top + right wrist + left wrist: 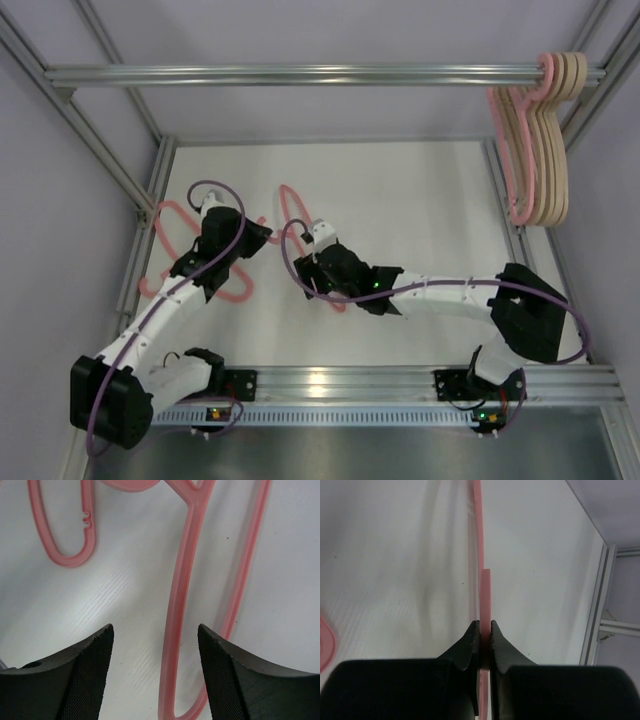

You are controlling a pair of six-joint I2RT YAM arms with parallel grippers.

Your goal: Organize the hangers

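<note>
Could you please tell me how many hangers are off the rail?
2: a pink hanger at the left; a pink hanger mid-table, pinched in the left claw, beneath the open right claw. Arms may hide others.

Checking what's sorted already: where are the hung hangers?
In the top view, the hung hangers hang at the far-right end of the overhead rail, above the right edge of the table.

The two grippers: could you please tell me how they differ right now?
The left gripper is shut on a thin pink plastic hanger seen edge-on; the right gripper is open. The left fingers pinch their hanger; the right fingers straddle the same pink hanger without touching it. Both point at the white table.
</note>
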